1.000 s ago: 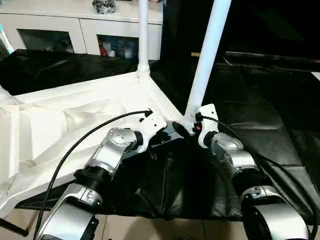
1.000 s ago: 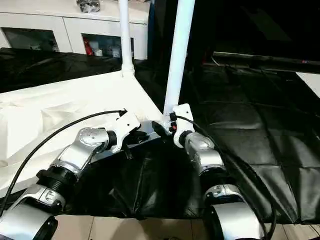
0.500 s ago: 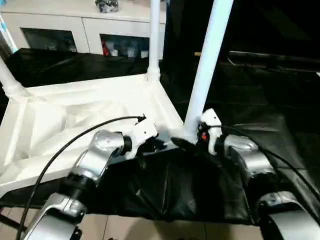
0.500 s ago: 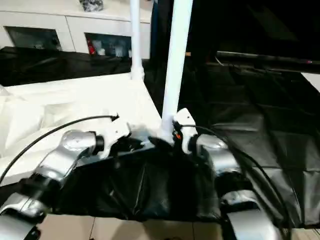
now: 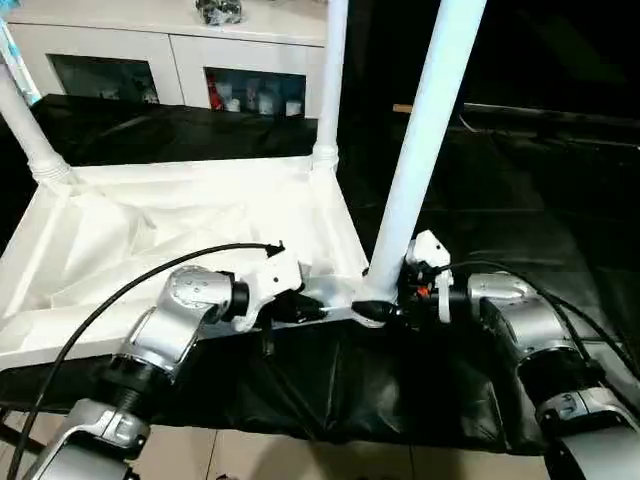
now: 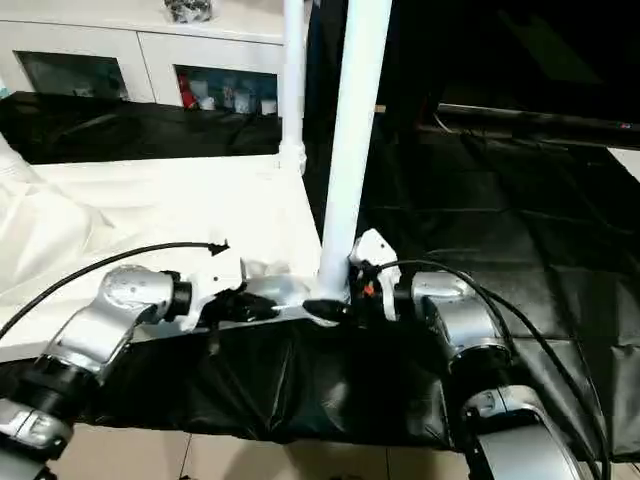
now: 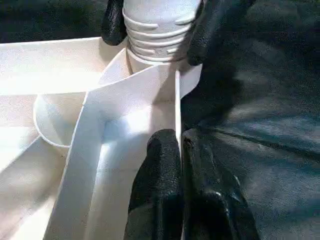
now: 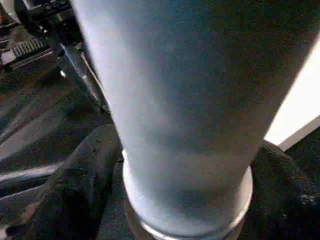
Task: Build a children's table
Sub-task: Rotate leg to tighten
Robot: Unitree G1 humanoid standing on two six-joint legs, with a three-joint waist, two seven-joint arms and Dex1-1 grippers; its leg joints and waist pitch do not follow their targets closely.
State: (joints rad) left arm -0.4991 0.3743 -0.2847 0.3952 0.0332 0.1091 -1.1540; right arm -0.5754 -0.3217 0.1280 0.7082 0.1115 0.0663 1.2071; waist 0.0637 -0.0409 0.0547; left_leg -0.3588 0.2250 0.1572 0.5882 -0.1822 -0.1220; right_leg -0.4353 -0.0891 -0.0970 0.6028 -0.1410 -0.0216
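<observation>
The children's table lies upside down: a white tabletop (image 5: 200, 215) with ribbed underside. Three white legs stand up from its corner sockets. These are the near right leg (image 5: 425, 140), the far right leg (image 5: 330, 80) and the far left leg (image 5: 25, 115). My left gripper (image 7: 179, 150) is shut on the tabletop's thin near rim, close to the near right corner (image 5: 312, 308). My right gripper (image 5: 385, 310) reaches in from the right. Its black fingers (image 7: 112, 22) hug the ribbed collar at the near right leg's base (image 7: 155, 35), one on each side (image 8: 75, 200).
The tabletop rests on a large work table draped in black (image 5: 540, 200). A white glass-door cabinet (image 5: 130, 50) stands behind it. My left arm's black cable (image 5: 150, 285) arcs over the near rim. Light floor (image 5: 300, 460) shows below the table's front edge.
The children's table has shifted and turned. My right gripper's fingers have turned about the near right leg's base. The left gripper keeps its hold on the rim.
</observation>
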